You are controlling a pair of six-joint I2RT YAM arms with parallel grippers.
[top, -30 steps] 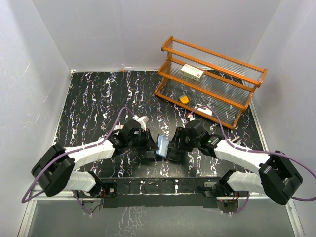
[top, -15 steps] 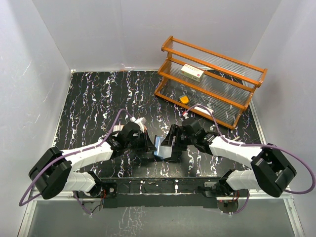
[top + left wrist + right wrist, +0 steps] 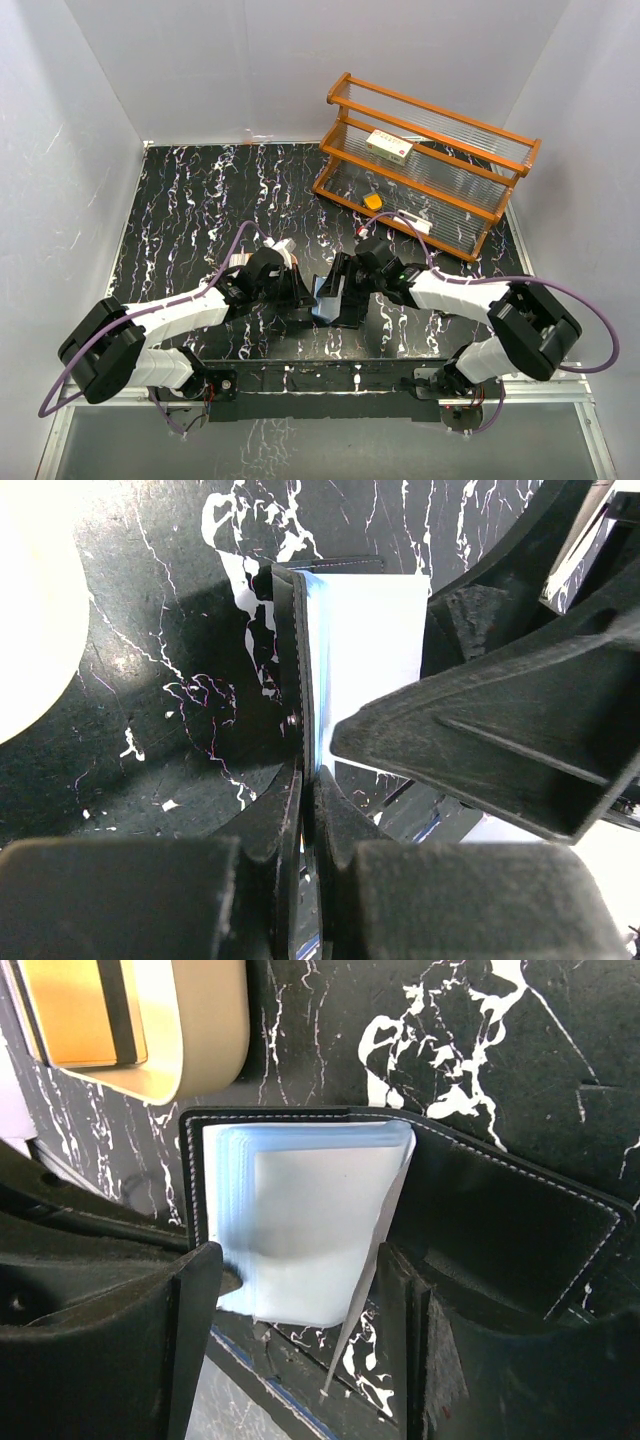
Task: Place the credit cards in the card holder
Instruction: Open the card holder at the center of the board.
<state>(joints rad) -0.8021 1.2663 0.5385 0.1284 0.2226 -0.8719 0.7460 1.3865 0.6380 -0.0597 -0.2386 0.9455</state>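
Right wrist view: small black stitched bifold card holder [image 3: 500, 1220] lies open on black white-veined marble desk [image 3: 480, 1020], between both arms. Pale blue-grey translucent plastic sleeves [image 3: 300, 1210] thin, glossy, stacked; greyish rectangle inside, maybe card, cannot tell. Left tool [image 3: 310, 810] clenched on card holder cover edge. Right tool [image 3: 300, 1360] released, jaws straddling sleeves, holding nothing. Yellow-orange flat credit card with dark stripe [image 3: 75, 1010] sits in tan rounded tray [image 3: 215, 1040], near card holder. Judged mid-task: at least that card left.

Versus a second ago: right gripper [image 3: 343, 286] sits further left, jaws wider, straddling the card holder [image 3: 324, 298]; less pale lining shows from above.
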